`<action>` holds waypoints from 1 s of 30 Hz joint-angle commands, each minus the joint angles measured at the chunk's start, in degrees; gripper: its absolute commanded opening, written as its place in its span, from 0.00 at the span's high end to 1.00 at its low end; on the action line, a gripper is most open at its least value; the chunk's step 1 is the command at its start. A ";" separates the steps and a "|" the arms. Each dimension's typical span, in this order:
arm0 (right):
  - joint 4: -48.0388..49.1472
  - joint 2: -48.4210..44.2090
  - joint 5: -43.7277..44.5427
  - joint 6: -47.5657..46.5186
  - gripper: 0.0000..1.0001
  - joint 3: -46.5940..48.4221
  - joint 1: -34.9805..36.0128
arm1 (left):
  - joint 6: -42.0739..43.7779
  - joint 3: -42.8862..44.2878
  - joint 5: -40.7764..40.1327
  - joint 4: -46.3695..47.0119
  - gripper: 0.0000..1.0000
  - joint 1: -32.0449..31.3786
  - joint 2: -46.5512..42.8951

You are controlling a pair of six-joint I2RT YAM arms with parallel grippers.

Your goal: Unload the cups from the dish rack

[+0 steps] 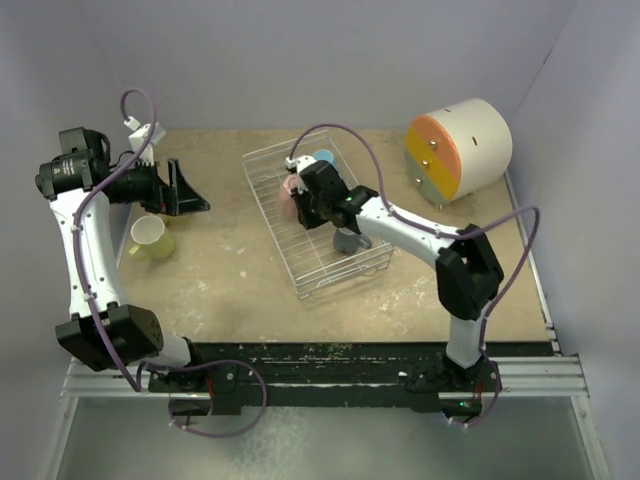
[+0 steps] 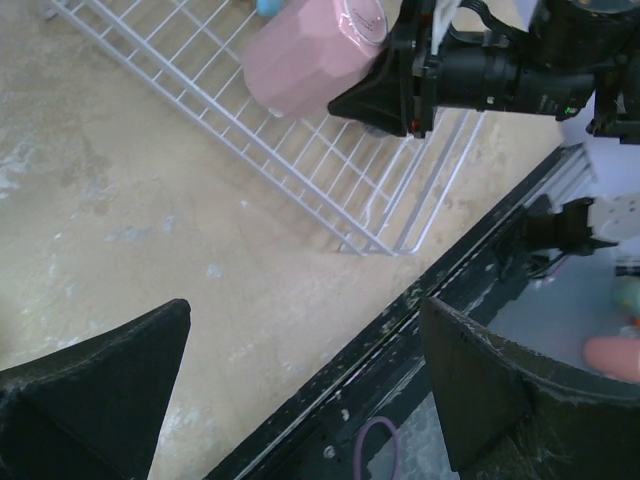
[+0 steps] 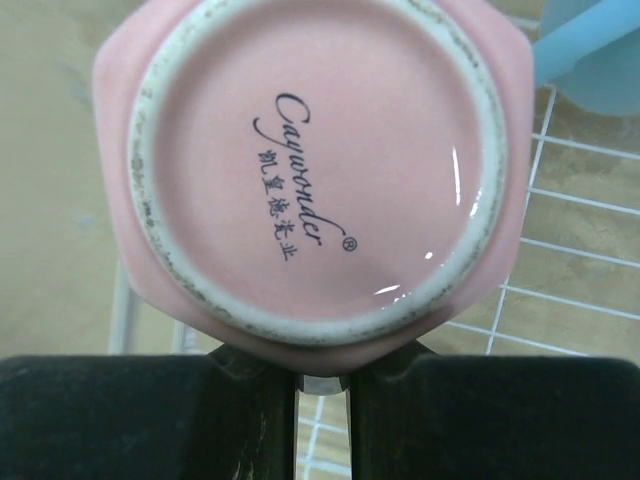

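Observation:
A pink cup [image 3: 315, 160] stands upside down in the dish rack [image 1: 310, 270], its base filling the right wrist view. My right gripper [image 3: 320, 385] is shut on the handle at its side, the two fingers almost together. From above, the right gripper [image 1: 303, 205] sits over the pink cup [image 1: 289, 192] at the rack's left side. A light blue cup [image 1: 324, 157] is at the rack's far end and a grey-blue cup [image 1: 349, 240] lies under my right arm. A cream-yellow cup [image 1: 148, 236] stands on the table to the left. My left gripper [image 1: 190, 190] hovers open above the table, holding nothing.
A round cream-and-orange drawer unit [image 1: 460, 145] stands at the back right. In the left wrist view the rack's near corner [image 2: 380, 235] and the table's black front rail [image 2: 400, 330] show between the open fingers [image 2: 110, 370].

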 commanded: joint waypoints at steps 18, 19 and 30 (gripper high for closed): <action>42.91 -15.35 -16.97 28.97 1.00 -0.81 7.88 | -11.70 -2.49 47.97 7.40 0.01 7.85 7.40; 43.22 -14.61 -16.87 29.10 1.00 0.03 8.45 | -7.00 -0.32 49.49 0.21 0.01 7.85 8.87; 49.56 -9.25 -16.68 32.60 1.00 2.79 11.42 | -2.64 6.27 50.17 -7.85 0.01 7.56 12.75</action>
